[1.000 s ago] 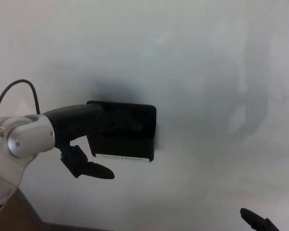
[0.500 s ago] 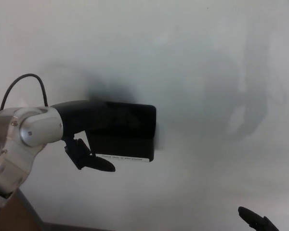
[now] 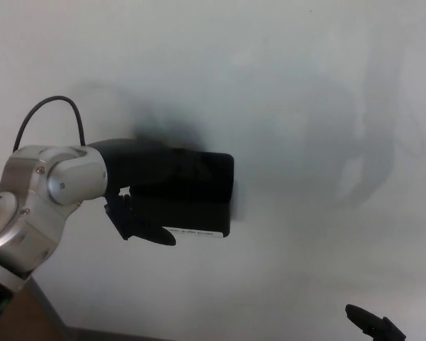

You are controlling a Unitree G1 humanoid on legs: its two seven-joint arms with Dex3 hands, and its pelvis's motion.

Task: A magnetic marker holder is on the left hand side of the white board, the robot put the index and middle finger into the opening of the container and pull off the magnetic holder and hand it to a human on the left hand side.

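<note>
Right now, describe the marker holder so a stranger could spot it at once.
Look at the wide white whiteboard that fills the view. On its left part sits a black rectangular box-shaped magnetic holder, with the robot's black left hand at it. It is the only object on the board, with a thin white label strip along its bottom edge.

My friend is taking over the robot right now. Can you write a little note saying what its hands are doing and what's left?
Left hand: at the black magnetic holder, two fingers reaching in over its left edge, thumb at its lower left corner. Whether the grip is firm cannot be told.
Right hand: only a tip shows at the bottom right edge, doing nothing.
Holder: appears to sit against the whiteboard.
Done: the reach into the holder.
Left: pull it off the board and pass it to the person on the left; no person is in view.
</note>
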